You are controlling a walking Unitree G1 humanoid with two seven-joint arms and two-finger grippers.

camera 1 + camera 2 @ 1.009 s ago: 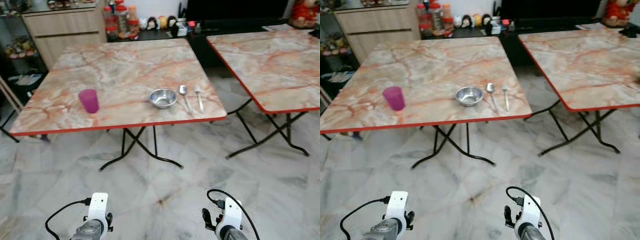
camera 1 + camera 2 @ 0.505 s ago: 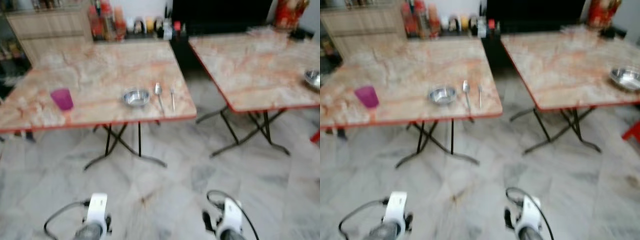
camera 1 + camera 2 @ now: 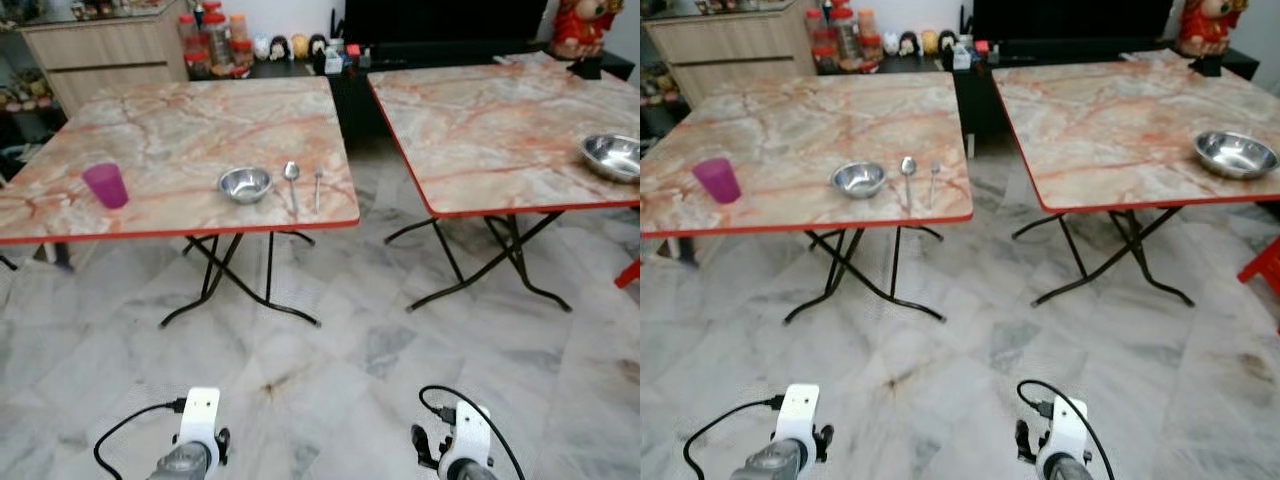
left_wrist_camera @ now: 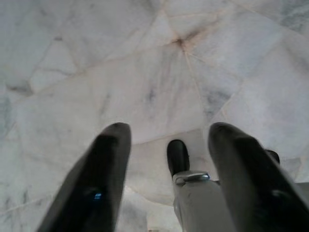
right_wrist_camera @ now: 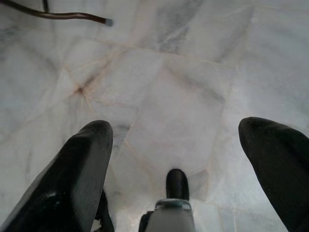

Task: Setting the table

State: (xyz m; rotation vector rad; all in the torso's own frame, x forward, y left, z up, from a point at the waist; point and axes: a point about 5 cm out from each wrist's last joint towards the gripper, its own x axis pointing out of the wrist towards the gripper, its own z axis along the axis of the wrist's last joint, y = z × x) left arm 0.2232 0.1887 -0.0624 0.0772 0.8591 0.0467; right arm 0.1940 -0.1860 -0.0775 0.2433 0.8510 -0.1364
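Left table (image 3: 150,130): pink cup (image 3: 106,185) far left, small bowl (image 3: 245,184), spoon (image 3: 291,178), fork (image 3: 317,186) grouped as one place setting | Right table (image 3: 480,120): large bowl (image 3: 613,156) near right edge, unplaced | left gripper (image 4: 169,179), right gripper (image 5: 176,169): fingers apart, empty, idle over floor (image 3: 330,360).

Head views look down at two tables (image 3: 200,120); wrist views face floor (image 4: 145,72).

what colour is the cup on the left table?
Magenta-pink cup; clearest in the left eye view.
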